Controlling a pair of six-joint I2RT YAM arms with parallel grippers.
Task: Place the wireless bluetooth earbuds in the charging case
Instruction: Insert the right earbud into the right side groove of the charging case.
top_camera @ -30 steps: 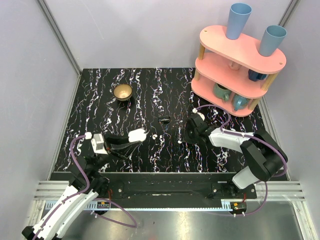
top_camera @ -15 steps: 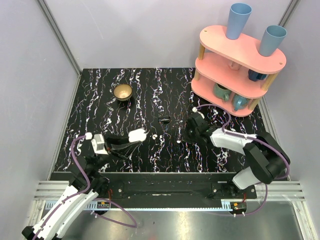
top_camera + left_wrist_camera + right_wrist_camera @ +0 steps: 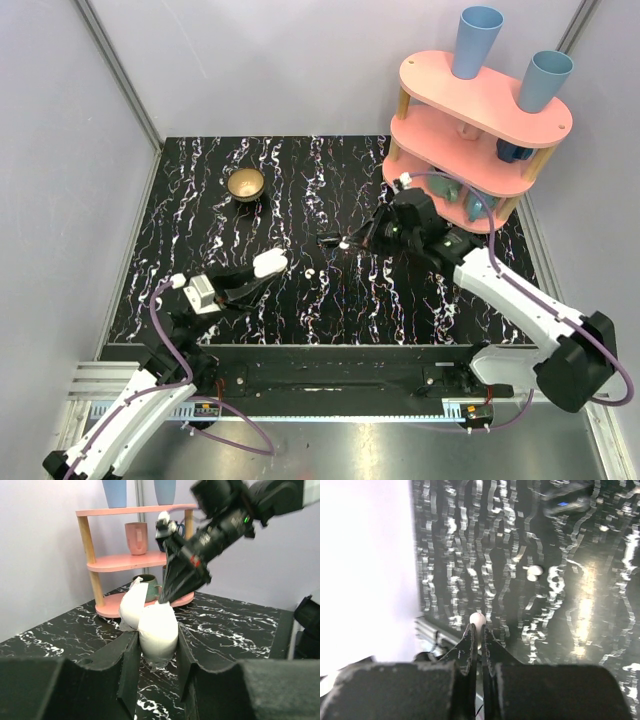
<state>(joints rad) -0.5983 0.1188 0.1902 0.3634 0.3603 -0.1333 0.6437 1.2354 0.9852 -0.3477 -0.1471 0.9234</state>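
Clamps the charging case (image 3: 270, 264) (image 3: 159, 630) between the fingers of the left tool (image 3: 262, 272) (image 3: 156, 647), lid swung open, over the near-left part of the bench (image 3: 200, 220). Pinches one earbud (image 3: 343, 243) (image 3: 477, 619) at the very tips of the right tool (image 3: 347, 242) (image 3: 476, 630), jaws all but closed on it, above mid-bench, just right of a small black block (image 3: 328, 240). Has the other earbud (image 3: 311, 272) (image 3: 535, 571) lying loose on the bench, between case and right tool. Shows a brass bowl (image 3: 245, 184) at the far left, well apart, and a pink shelf (image 3: 480, 140) at the far right.
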